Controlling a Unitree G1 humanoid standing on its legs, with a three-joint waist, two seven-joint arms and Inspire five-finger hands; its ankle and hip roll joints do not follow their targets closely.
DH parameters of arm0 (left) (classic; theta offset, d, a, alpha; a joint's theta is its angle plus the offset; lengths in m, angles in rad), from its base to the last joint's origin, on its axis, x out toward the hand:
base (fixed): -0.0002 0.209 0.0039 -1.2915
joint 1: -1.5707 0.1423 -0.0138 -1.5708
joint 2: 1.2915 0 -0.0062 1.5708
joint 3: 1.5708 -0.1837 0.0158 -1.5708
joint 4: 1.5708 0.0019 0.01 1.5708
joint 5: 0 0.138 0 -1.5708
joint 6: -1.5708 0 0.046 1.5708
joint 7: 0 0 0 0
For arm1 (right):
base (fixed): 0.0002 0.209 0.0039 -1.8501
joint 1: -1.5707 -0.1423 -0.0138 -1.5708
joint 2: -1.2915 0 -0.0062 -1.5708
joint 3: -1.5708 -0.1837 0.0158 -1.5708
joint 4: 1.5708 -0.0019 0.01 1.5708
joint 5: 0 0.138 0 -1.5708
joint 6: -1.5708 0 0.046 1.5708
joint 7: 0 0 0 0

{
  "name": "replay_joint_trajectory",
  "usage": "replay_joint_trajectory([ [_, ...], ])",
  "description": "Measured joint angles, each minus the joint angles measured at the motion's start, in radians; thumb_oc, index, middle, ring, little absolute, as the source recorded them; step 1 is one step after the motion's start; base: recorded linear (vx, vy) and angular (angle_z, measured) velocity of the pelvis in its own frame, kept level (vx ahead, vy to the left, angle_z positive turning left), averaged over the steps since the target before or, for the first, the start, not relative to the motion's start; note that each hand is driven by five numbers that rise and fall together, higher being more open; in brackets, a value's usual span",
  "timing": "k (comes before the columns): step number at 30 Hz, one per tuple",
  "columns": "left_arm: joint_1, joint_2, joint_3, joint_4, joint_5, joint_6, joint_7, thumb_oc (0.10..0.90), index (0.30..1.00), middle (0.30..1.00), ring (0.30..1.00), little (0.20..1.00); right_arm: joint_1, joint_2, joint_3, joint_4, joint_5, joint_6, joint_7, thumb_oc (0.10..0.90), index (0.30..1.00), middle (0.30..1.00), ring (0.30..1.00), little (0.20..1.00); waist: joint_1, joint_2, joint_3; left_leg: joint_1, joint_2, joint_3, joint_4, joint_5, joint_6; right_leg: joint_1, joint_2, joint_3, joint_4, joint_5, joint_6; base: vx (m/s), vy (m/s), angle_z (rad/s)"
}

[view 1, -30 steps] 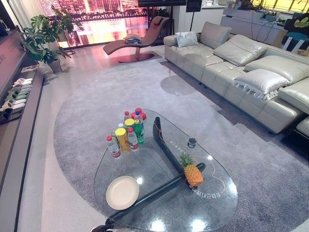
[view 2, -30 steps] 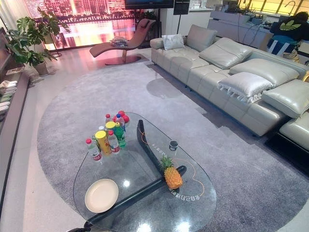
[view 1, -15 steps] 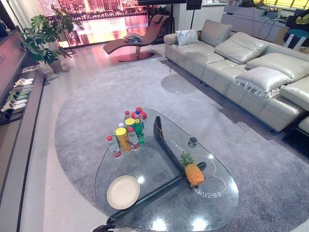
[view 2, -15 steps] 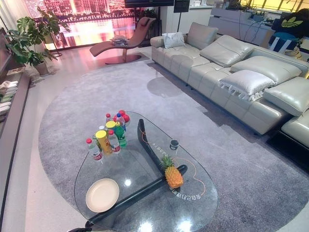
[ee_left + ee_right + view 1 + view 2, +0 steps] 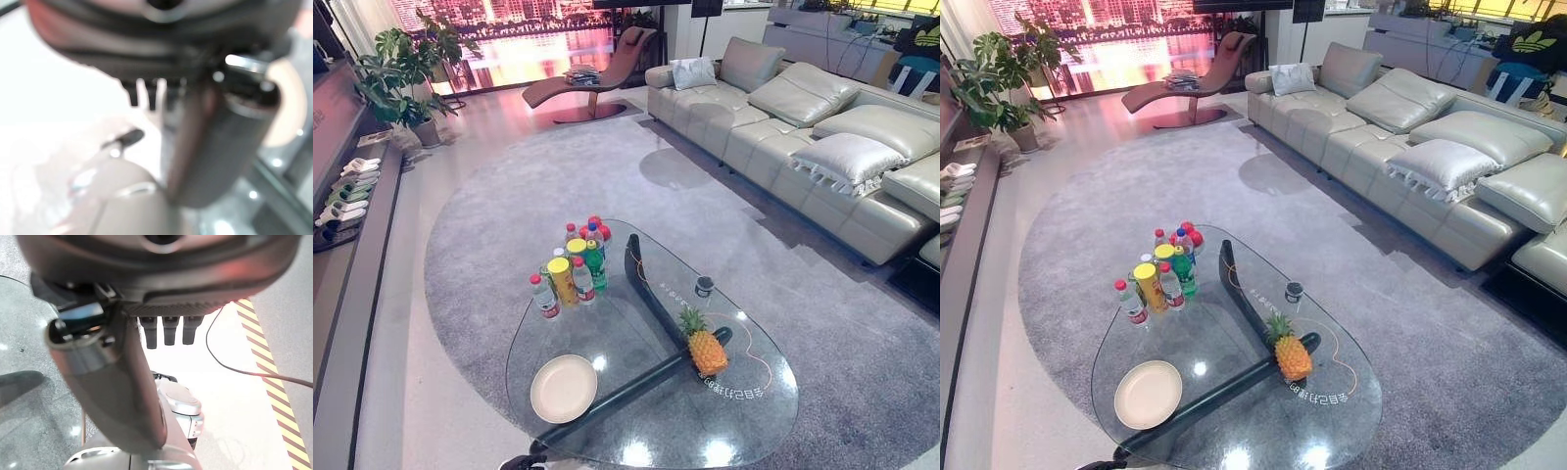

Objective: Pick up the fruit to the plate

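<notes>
A pineapple (image 5: 705, 351) lies on the right side of the glass coffee table (image 5: 773, 411), over the table's dark base. A round cream plate (image 5: 564, 388) lies empty near the table's front left edge, about two plate widths from the fruit. My left hand (image 5: 220, 142) hangs beside the table with its fingers straight and nothing in it; a pale edge of the plate (image 5: 291, 107) shows past the thumb. My right hand (image 5: 112, 391) also hangs open and empty above the floor, by the glass rim.
A cluster of bottles and cans (image 5: 570, 269) stands at the table's far left. A small dark cup (image 5: 704, 287) sits behind the pineapple. A grey sofa (image 5: 803, 127) runs along the right; a grey rug (image 5: 509, 196) lies under the table.
The camera has shifted slightly; the pineapple, plate and bottles are where they were.
</notes>
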Motion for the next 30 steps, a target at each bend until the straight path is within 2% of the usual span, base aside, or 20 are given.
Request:
replay_joint_trajectory([
  [3,-0.005,0.002,-0.027,-0.016,-0.008,0.006,0.001,0.8,0.9,0.9,0.9,0.9,-0.005,-0.008,0.002,-0.019,-0.001,0.001,-0.003,0.8,0.9,0.9,0.9,0.9,0.001,0.008,0.01,-0.047,-0.001,0.003,0.001,0.007,0.002,-0.054,0.0,0.011,0.001,0.011,0.0,-0.05,0.037,-0.08],
  [7,-0.041,0.003,-0.036,-0.041,-0.063,0.008,0.007,0.8,0.9,0.9,0.9,0.9,-0.051,-0.027,0.004,-0.031,-0.002,-0.001,-0.011,0.8,0.9,0.9,0.9,0.9,-0.002,0.037,0.076,-0.134,-0.008,0.004,0.008,0.032,0.005,-0.146,-0.003,0.025,0.006,0.038,0.0,-0.1,0.03,-0.07],
  [11,-0.122,0.012,-0.031,-0.054,-0.136,-0.013,0.028,0.8,0.9,0.9,0.9,0.9,-0.144,-0.043,0.004,-0.026,-0.02,-0.004,-0.018,0.8,0.9,0.9,0.9,0.9,-0.001,0.052,0.211,-0.258,-0.015,0.002,0.009,0.066,0.015,-0.28,-0.004,0.051,0.007,0.084,-0.005,-0.2,0.005,-0.09],
  [13,-0.173,0.016,-0.032,-0.055,-0.158,-0.02,0.035,0.8,0.9,0.9,0.9,0.9,-0.197,-0.044,0.004,-0.03,-0.018,-0.007,-0.018,0.8,0.9,0.9,0.9,0.9,-0.009,0.046,0.288,-0.298,-0.02,0.002,0.009,0.08,0.019,-0.322,-0.007,0.055,0.007,0.098,-0.008,-0.14,-0.004,-0.04],
  [17,-0.231,0.029,-0.04,-0.074,-0.23,-0.041,0.051,0.8,0.9,0.9,0.9,0.9,-0.263,-0.047,0.005,-0.05,-0.006,-0.032,-0.038,0.8,0.9,0.9,0.9,0.9,-0.008,0.026,0.383,-0.343,-0.026,-0.001,0.009,0.087,0.022,-0.382,-0.009,0.077,0.006,0.115,-0.007,-0.14,0.023,-0.1],
  [20,-0.282,0.026,-0.038,-0.12,-0.367,-0.066,0.062,0.8,0.9,0.9,0.9,0.9,-0.283,-0.064,0.005,-0.109,0.046,-0.103,-0.103,0.8,0.9,0.9,0.9,0.9,-0.013,0.042,0.438,-0.402,-0.029,-0.017,0.009,0.102,0.025,-0.432,-0.011,0.075,0.007,0.125,-0.007,-0.14,-0.017,0.06],
  [24,-0.326,0.026,-0.03,-0.166,-0.551,-0.136,0.078,0.8,0.9,0.9,0.9,0.9,-0.332,-0.086,0.005,-0.17,0.097,-0.192,-0.18,0.8,0.9,0.9,0.9,0.9,-0.027,0.06,0.468,-0.459,-0.035,-0.021,0.009,0.109,0.029,-0.489,-0.017,0.075,0.008,0.134,-0.004,-0.11,-0.004,0.02],
  [27,-0.345,0.023,-0.032,-0.187,-0.631,-0.177,0.099,0.8,0.9,0.9,0.9,0.9,-0.374,-0.09,0.005,-0.202,0.125,-0.257,-0.222,0.8,0.9,0.9,0.9,0.9,-0.033,0.065,0.47,-0.506,-0.037,-0.03,0.01,0.115,0.03,-0.539,-0.019,0.077,0.008,0.139,-0.005,-0.06,-0.045,-0.02],
  [30,-0.364,0.021,-0.033,-0.202,-0.638,-0.209,0.127,0.8,0.9,0.9,0.9,0.9,-0.402,-0.099,0.005,-0.231,0.156,-0.293,-0.269,0.8,0.9,0.9,0.9,0.9,-0.031,0.068,0.47,-0.576,-0.037,-0.051,0.038,0.114,0.03,-0.603,-0.022,0.077,0.034,0.138,-0.003,-0.04,-0.037,0.05],
])
